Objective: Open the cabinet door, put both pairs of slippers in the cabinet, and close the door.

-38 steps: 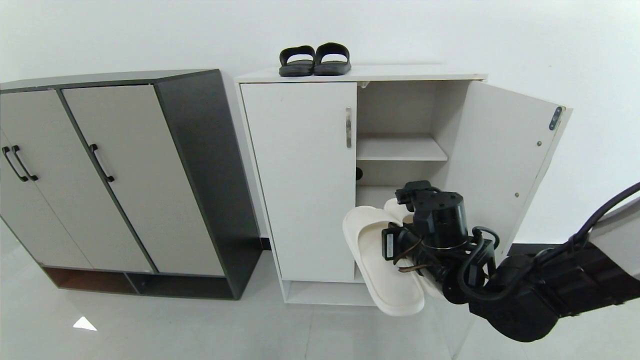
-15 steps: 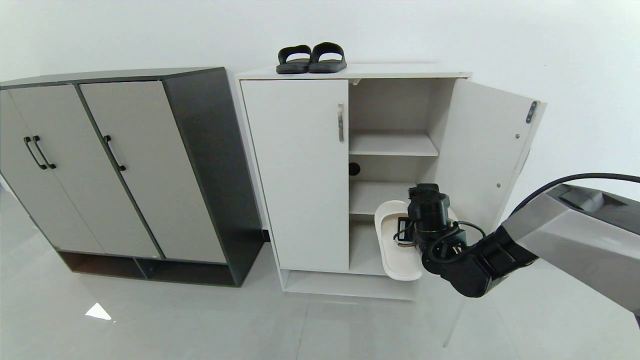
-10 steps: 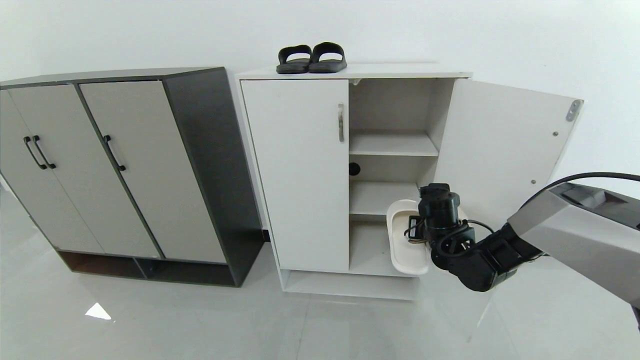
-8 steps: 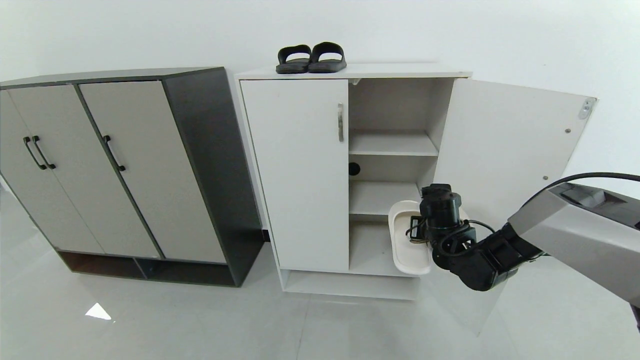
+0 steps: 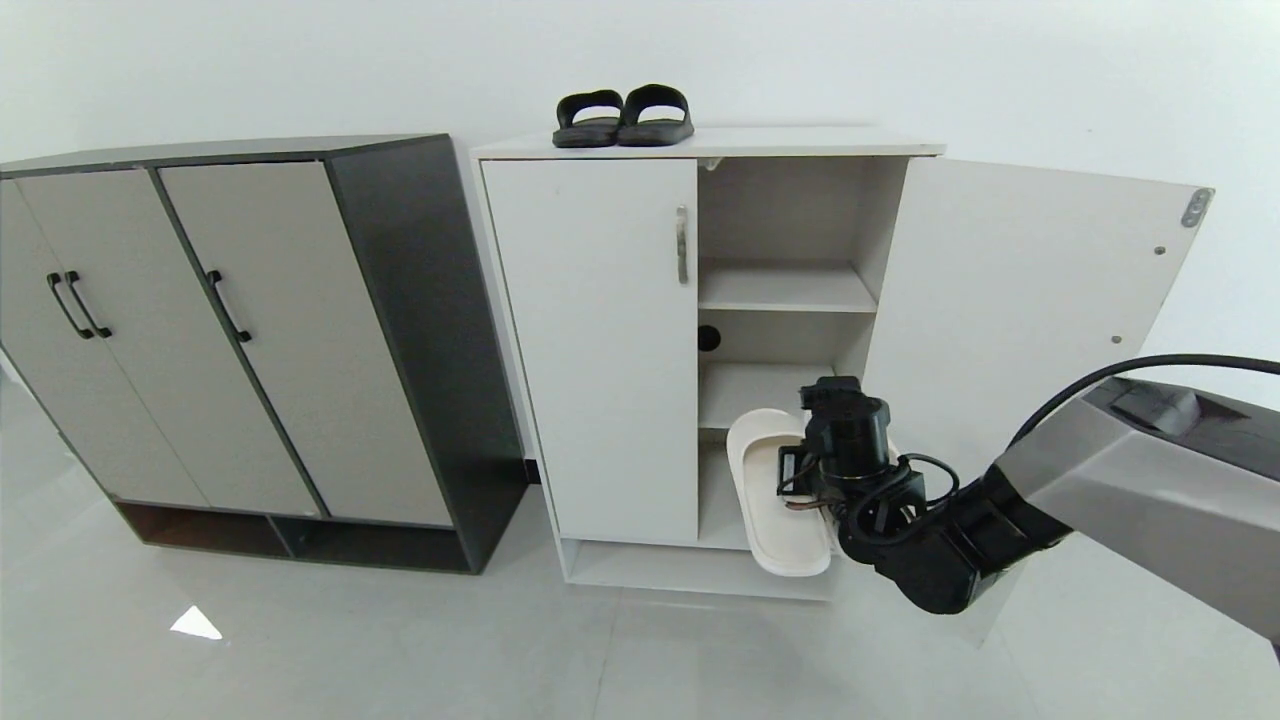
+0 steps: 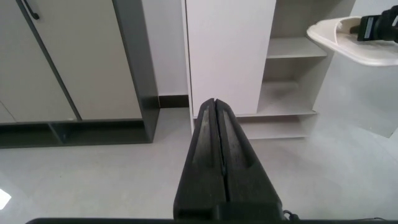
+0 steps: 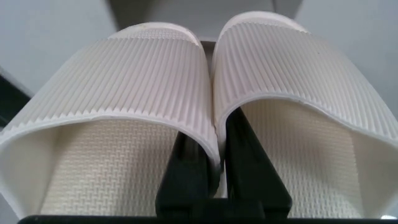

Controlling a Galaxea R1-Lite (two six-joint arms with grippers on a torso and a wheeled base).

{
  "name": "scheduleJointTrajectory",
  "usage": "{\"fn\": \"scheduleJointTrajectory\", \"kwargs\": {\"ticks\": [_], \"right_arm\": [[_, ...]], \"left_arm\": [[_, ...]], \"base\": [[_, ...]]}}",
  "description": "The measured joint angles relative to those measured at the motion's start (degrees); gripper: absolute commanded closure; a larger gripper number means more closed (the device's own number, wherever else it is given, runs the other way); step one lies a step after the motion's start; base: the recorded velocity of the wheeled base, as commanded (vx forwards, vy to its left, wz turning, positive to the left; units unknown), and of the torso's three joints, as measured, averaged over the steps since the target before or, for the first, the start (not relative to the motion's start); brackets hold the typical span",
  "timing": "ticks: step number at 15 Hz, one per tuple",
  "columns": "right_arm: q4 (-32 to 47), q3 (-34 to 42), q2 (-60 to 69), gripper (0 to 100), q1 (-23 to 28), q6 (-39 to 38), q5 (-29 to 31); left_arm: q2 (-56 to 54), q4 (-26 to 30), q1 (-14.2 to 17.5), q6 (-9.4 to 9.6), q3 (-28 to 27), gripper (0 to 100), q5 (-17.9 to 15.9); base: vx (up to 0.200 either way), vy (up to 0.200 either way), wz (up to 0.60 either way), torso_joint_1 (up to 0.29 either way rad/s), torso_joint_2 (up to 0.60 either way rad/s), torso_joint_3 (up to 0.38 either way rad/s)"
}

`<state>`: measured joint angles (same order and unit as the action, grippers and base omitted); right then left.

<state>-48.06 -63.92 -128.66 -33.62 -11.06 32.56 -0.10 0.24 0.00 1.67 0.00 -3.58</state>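
The white cabinet point(image 5: 590, 350) has its right door point(image 5: 1010, 320) swung wide open, showing bare shelves. My right gripper point(image 5: 812, 478) is shut on a pair of white slippers point(image 5: 775, 495), held roughly level in front of the lower compartment's opening. In the right wrist view its fingers point(image 7: 186, 171) sit between the two white slippers point(image 7: 124, 87), clamping their inner sides. A pair of black slippers point(image 5: 622, 118) rests on the cabinet top. My left gripper point(image 6: 214, 109) is shut on nothing, low over the floor, facing the cabinet; the white slippers point(image 6: 354, 43) show beyond it.
A dark cabinet with grey doors point(image 5: 250, 340) stands right beside the white one on its left. The white cabinet's left door point(image 5: 600, 340) is closed, with a metal handle point(image 5: 681, 245). Glossy floor point(image 5: 400, 650) lies in front.
The open door has swung wider to the right. My right gripper has carried the white slippers left and slightly down, in front of the lower compartment.
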Motion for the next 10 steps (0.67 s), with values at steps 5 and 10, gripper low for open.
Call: {"fn": "scheduleJointTrajectory", "kwargs": {"ticks": [5,10], "right_arm": [[-0.91,2.15,0.44,100,-2.26,0.33,-1.55],[-1.02,2.76,0.51,100,-1.44,1.32,-1.34]], "left_arm": [[0.02,0.00,0.00,0.16,0.00,100,-0.02],[0.05,0.05,0.00,0.16,0.00,100,0.00]], "base": [[0.200,0.000,0.00,-0.002,0.00,0.002],[0.200,0.000,0.00,0.001,0.00,0.001]]}}
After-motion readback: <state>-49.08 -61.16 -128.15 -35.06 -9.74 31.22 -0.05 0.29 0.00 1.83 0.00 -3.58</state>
